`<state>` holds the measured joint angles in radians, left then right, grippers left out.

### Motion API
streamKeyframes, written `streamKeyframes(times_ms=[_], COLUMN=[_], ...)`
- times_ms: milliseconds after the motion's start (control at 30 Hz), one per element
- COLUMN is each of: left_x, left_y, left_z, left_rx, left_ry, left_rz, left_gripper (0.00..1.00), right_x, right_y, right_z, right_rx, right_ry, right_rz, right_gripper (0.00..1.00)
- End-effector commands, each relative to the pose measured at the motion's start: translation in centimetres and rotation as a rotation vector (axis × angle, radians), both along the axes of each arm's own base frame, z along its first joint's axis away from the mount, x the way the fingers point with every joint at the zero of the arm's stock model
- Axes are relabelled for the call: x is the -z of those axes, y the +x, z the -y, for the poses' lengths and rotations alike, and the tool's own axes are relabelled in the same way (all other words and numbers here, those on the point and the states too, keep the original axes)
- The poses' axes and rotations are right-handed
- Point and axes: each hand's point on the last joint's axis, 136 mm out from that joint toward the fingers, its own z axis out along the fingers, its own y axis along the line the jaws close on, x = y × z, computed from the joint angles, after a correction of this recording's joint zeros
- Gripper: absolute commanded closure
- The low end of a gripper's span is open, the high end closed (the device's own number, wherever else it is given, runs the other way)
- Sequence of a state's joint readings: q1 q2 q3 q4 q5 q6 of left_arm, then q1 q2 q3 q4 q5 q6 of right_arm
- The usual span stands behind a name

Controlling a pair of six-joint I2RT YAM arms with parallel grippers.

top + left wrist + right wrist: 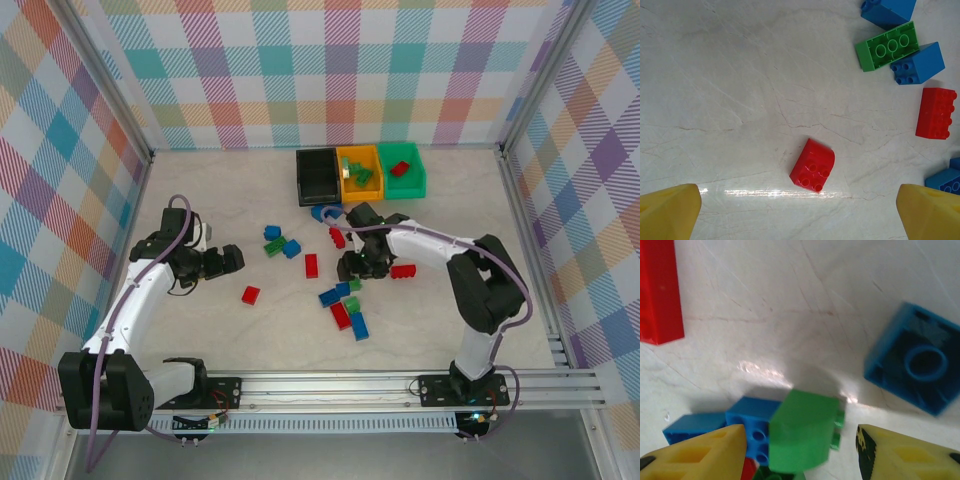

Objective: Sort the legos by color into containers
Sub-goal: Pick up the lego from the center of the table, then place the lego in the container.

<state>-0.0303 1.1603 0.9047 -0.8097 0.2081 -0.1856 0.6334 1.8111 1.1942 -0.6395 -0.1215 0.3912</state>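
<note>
Left gripper (pixel 798 196) hangs wide open over a red lego (pixel 812 165), right gripper (pixel 801 431) sits half-open around a green lego (pixel 802 427), can't tell if it's actually gripping.

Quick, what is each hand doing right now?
Left hand: open, empty.
Right hand: fingers either side of a green brick; grip cannot be told.

Pale marble-veined tabletop (pixel 740 75) smooth and glossy with a streak of glare, red rounded studded plastic brick (pixel 812 166) shiny and smooth, green plastic brick (pixel 802 432) with a soft sheen, silver ribbed metal rail (pixel 400 383), pastel checked walls (pixel 300 70) matt, black rectangular plastic bin (pixel 302 178) smooth
</note>
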Motion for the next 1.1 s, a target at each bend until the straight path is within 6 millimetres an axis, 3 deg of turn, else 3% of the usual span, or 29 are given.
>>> streamKeyframes(times_ms=[0,233,367,467,567,700,833,1067], left_x=[-1.0,-1.0,-0.8,-0.7,-0.8,-0.9,-0.9,-0.9], left_y=[0.2,0.2,0.3,0.3,0.3,0.2,0.3,0.3], left_z=[0.2,0.1,0.2,0.3,0.1,0.1,0.1,0.0], left_rx=[0.020,0.019,0.021,0.024,0.021,0.019,0.020,0.017], left_ry=[0.002,0.006,0.001,-0.002,0.004,0.009,0.006,0.012], left_rz=[0.039,0.041,0.035,0.028,0.032,0.037,0.034,0.036], left_gripper=[0.00,0.00,0.00,0.00,0.00,0.00,0.00,0.00], right_x=[0.4,2.6,2.5,2.6,2.4,0.8,-2.6,-8.3], right_y=[0.5,-0.9,-1.4,-1.6,-1.6,-0.6,2.9,14.5], right_z=[-1.1,1.6,1.9,2.0,2.0,1.3,0.5,1.1], right_rx=[0.002,0.012,0.023,0.029,0.031,0.029,0.044,0.160], right_ry=[0.008,-0.109,-0.099,-0.098,-0.094,-0.062,0.017,0.170], right_rz=[-0.013,-0.031,-0.028,-0.034,-0.025,0.020,0.113,0.282], right_gripper=[0.40,0.47,0.62,0.63,0.71,0.75,0.74,0.74])
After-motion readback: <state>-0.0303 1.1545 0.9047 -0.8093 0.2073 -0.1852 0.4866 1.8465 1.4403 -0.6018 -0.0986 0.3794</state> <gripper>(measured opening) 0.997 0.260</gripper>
